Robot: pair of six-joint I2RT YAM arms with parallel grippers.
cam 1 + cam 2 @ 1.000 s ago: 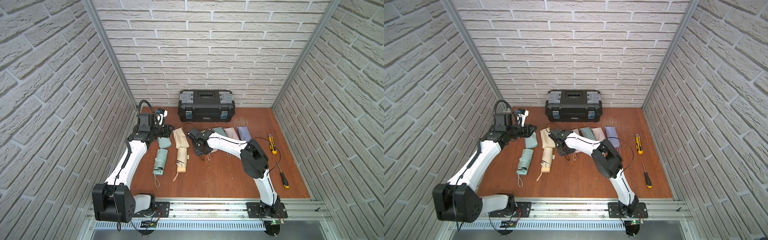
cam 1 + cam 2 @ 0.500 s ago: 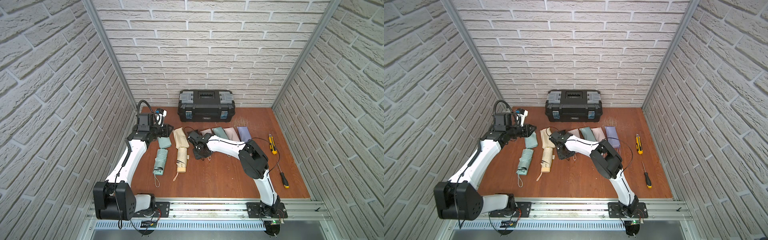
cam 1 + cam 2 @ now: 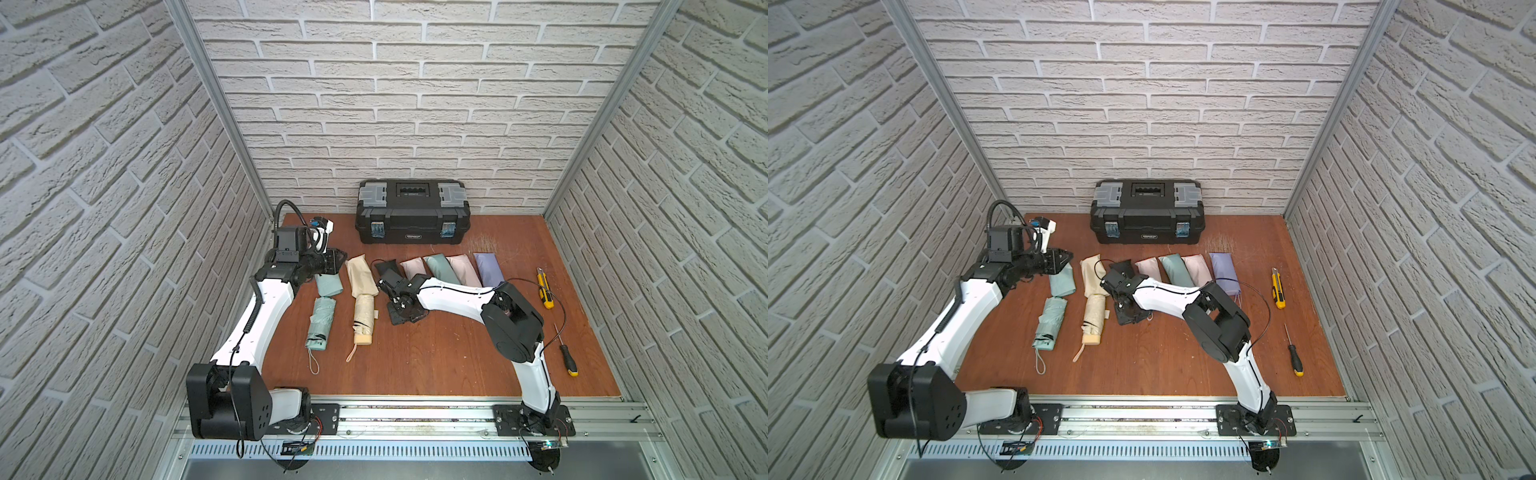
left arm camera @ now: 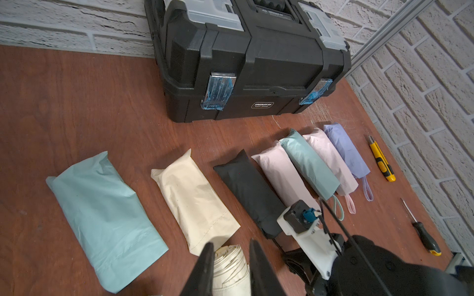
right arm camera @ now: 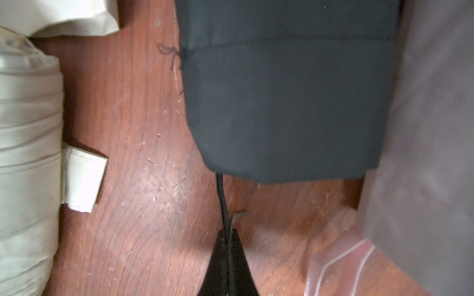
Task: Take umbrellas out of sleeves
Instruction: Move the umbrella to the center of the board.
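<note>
Farthest before the toolbox (image 3: 412, 216), the mint umbrella (image 3: 321, 324) and cream umbrella (image 3: 364, 313) lie bare. Nearer it, the right gripper (image 5: 227, 237) is clamped on the black wrist loop (image 5: 220, 194) trailing from the black sleeve (image 5: 287, 102). The left gripper (image 4: 232, 243), jaws narrowly apart and empty, hovers off the toolbox's front corner.

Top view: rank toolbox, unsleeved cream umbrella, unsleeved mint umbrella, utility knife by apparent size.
In a top view, largest to smallest:
1. toolbox
2. cream umbrella and mint umbrella: look about alike, not ranked
3. utility knife
</note>
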